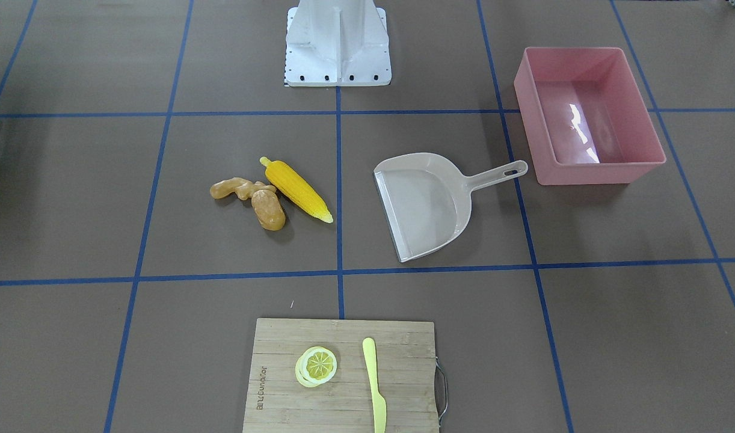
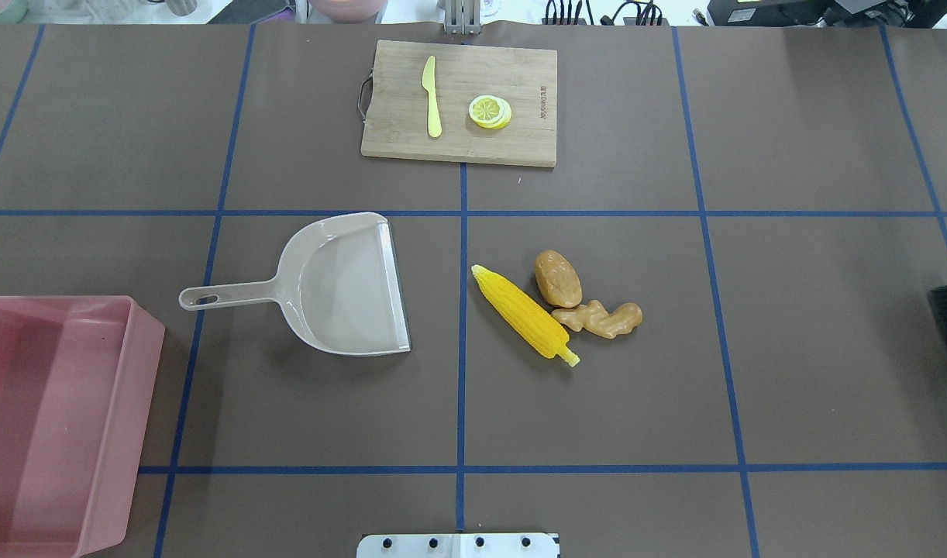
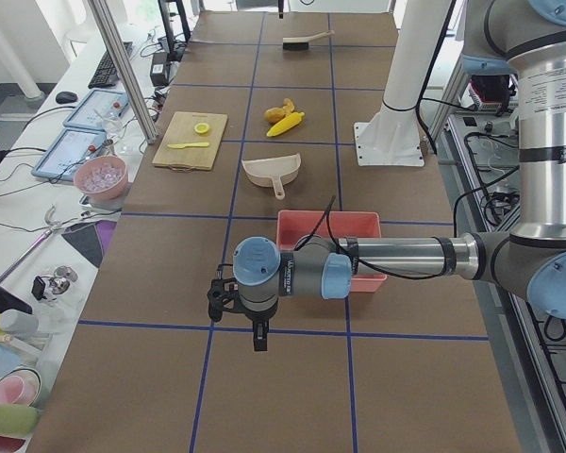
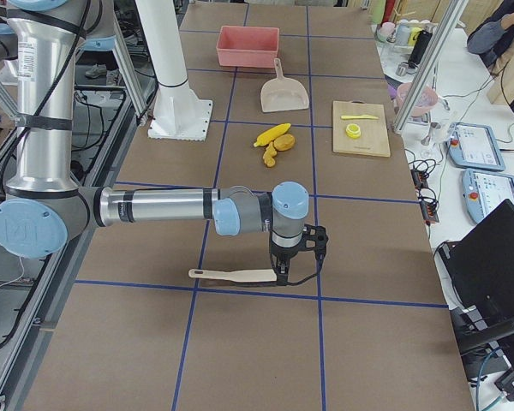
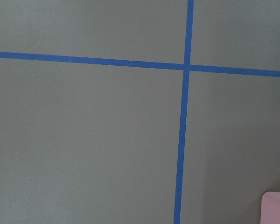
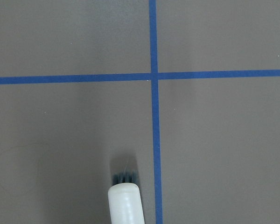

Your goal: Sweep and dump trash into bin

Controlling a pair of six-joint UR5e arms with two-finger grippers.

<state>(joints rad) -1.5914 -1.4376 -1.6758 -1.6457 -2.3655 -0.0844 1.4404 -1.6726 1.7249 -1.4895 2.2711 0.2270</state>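
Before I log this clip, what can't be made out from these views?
- Left end effector and right end effector: seen only in side views, small; open or shut cannot be told.
- Brush: whether it is gripped is unclear; overhead view cuts it at the right edge.
- Bin: cut by overhead view's left and bottom edges.
- Yellow knife: one end cut by front view's bottom edge.
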